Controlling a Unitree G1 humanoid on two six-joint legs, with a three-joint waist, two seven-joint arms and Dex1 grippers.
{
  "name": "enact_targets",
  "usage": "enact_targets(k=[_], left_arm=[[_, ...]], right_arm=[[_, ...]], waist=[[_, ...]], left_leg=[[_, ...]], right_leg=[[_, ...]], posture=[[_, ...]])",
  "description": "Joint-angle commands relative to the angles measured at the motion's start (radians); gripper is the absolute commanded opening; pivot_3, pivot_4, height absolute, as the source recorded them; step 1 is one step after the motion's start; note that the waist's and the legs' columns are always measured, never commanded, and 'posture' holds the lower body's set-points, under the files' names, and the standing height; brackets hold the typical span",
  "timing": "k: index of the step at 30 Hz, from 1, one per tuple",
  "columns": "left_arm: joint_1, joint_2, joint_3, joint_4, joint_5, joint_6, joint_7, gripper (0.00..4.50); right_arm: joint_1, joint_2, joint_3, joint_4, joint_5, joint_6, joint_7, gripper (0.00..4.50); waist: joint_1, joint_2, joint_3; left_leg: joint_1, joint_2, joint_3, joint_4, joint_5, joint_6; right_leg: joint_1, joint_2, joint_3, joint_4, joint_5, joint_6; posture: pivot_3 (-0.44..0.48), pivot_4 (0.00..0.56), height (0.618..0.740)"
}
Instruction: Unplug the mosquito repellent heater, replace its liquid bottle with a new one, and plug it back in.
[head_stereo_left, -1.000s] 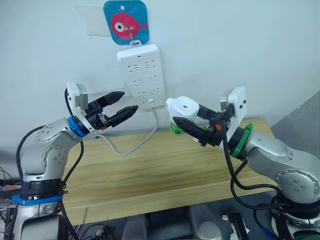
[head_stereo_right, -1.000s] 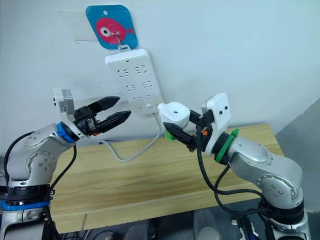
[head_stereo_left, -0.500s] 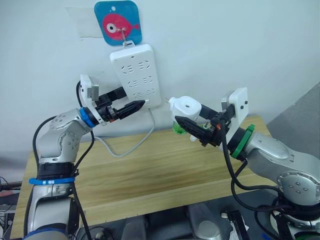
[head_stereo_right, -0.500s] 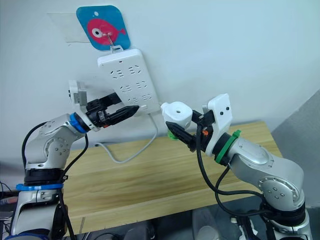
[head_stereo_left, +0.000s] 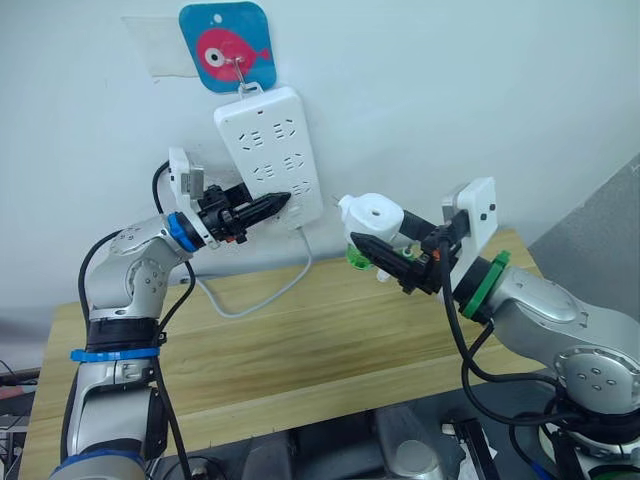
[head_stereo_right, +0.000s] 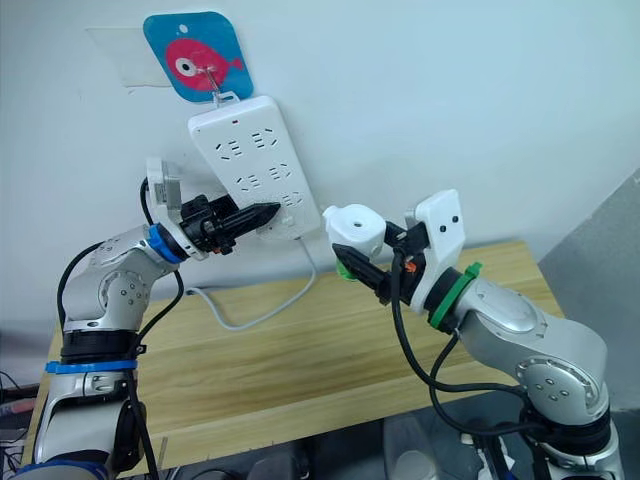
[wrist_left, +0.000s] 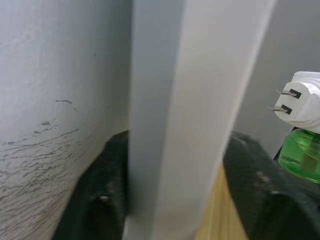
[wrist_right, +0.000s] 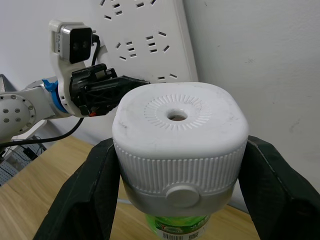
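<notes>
The power strip hangs on the wall above the tabletop; the mosquito repellent heater sits to its right.

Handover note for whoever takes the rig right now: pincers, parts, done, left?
Left pincer: shut on the lower edge of the long white multi-socket power strip hanging on the wall, steadying it.
Right pincer: shut on the small white rounded mosquito repellent heater, held in the air beside the strip, prongs bare, pointing towards it.
Done: heater is unplugged; a green liquid bottle sits under it.
Left: plug it into the strip.
</notes>
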Motion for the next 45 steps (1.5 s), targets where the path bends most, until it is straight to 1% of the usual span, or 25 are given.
enact_targets(k=[1,13,15,19,21,29,36,45], left_arm=[[0.002,0.014,0.032,-0.044,-0.019,-0.002,-0.005,1.56],[-0.002,0.009,0.033,-0.045,0.002,-0.017,0.009,1.56],[-0.004,0.009,0.028,-0.043,0.011,-0.029,0.006,1.4],[-0.001,0.006,0.025,-0.059,0.013,-0.025,0.012,1.37],[0.0,0.005,0.022,-0.069,0.016,-0.022,0.016,1.37],[0.002,0.001,0.017,-0.107,0.022,-0.003,0.051,1.37],[-0.002,-0.005,0.008,-0.112,0.026,0.002,0.062,1.37],[-0.005,-0.014,0.001,-0.112,0.028,-0.006,0.065,1.37]], right_arm=[[-0.021,0.007,-0.006,-0.023,0.014,-0.014,-0.001,2.97],[-0.036,0.013,0.004,-0.014,0.017,-0.004,-0.008,2.97],[-0.043,0.013,0.01,-0.013,0.024,0.005,-0.013,2.97],[-0.085,0.025,0.028,0.004,0.052,0.04,-0.051,2.97],[-0.103,0.027,0.033,0.016,0.058,0.056,-0.064,2.97],[-0.178,0.104,0.07,0.073,0.054,0.103,-0.141,2.97],[-0.224,0.154,0.078,0.112,0.032,0.122,-0.168,2.97],[-0.253,0.194,0.086,0.148,-0.013,0.142,-0.163,2.97]], waist=[[0.0,0.0,0.0],[0.0,0.0,0.0],[0.0,0.0,0.0],[0.0,0.0,0.0],[0.001,0.0,0.0],[0.004,0.0,0.0],[0.006,0.0,0.0],[0.01,0.0,0.0]], left_leg=[[0.0,0.0,0.0,0.0,0.0,0.0],[0.0,0.0,0.0,0.0,0.001,0.001],[0.0,0.0,0.0,0.0,0.001,0.001],[0.0,0.0,0.0,0.0,0.001,0.002],[0.0,0.0,0.0,0.0,0.001,0.003],[0.0,0.0,0.0,0.0,0.001,0.004],[0.0,0.0,0.0,0.0,0.001,0.004],[0.0,0.0,-0.001,0.0,0.001,0.004]], right_leg=[[0.0,0.0,0.0,0.0,0.0,0.0],[0.0,0.0,0.0,0.0,0.001,0.0],[0.0,0.0,0.0,0.0,0.001,0.0],[0.0,0.0,0.0,0.001,0.002,0.0],[0.0,0.0,0.0,0.0,0.002,0.0],[0.0,0.0,0.0,0.0,0.002,0.0],[0.0,0.0,0.0,0.0,0.002,0.0],[0.0,0.0,0.0,0.0,0.003,0.0]], posture=[[-0.334,0.194,0.74],[-0.331,0.197,0.74],[-0.331,0.198,0.74],[-0.328,0.207,0.74],[-0.323,0.221,0.74],[-0.302,0.251,0.74],[-0.3,0.251,0.74],[-0.293,0.246,0.74]])
